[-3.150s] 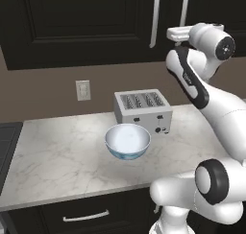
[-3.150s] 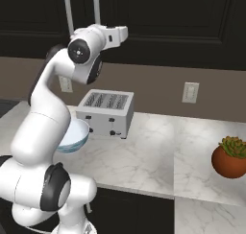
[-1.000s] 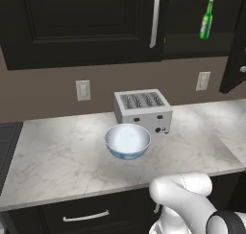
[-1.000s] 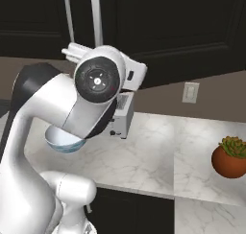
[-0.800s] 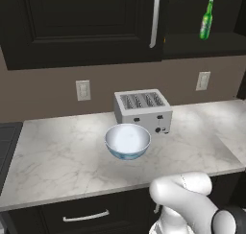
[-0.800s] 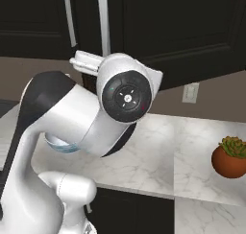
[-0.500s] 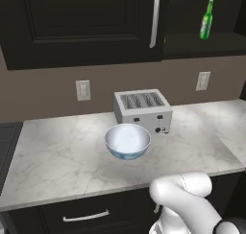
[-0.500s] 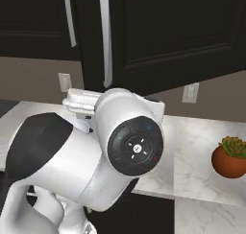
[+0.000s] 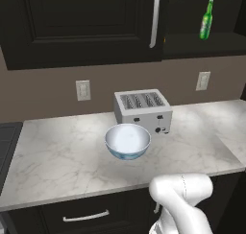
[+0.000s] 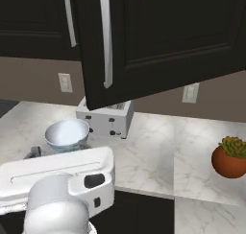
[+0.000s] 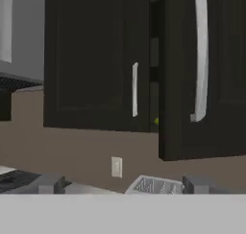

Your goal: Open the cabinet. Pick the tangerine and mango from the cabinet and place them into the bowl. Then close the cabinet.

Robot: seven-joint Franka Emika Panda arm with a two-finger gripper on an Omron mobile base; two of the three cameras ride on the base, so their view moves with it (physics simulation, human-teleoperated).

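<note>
I am looking at the black cabinet (image 10: 158, 41) first, the largest thing here: from the right base camera its right door is standing swung out toward me, with the long silver bar handle (image 10: 105, 36) at its 9 o'clock edge, while the left door (image 9: 81, 27) is sitting shut. In the hand camera I am seeing both doors, the shut one at 10 o'clock and the open one (image 11: 202, 70) at 2 o'clock, with a dark gap between them and a small yellow-green speck (image 11: 156, 121) in that gap; it is too small for me to name.

The marble counter (image 9: 62, 151) is running below the cabinet. On it the silver toaster (image 9: 142, 111) is sitting against the wall, and the pale blue-white bowl (image 9: 128, 141) is resting just in front of it, at the toaster's 7 o'clock in the left base camera. The bowl is looking empty. At 3 o'clock in the right base camera a succulent in a round terracotta pot (image 10: 232, 157) is standing well apart from the toaster.

Inside the open cabinet, at 1 o'clock in the left base camera, a green bottle (image 9: 206, 20) is standing upright on the shelf.

The gripper (image 11: 125, 185) is showing two blurred grey fingertips (image 11: 48, 184) at 6 o'clock in the hand camera, spread wide and holding nothing.
</note>
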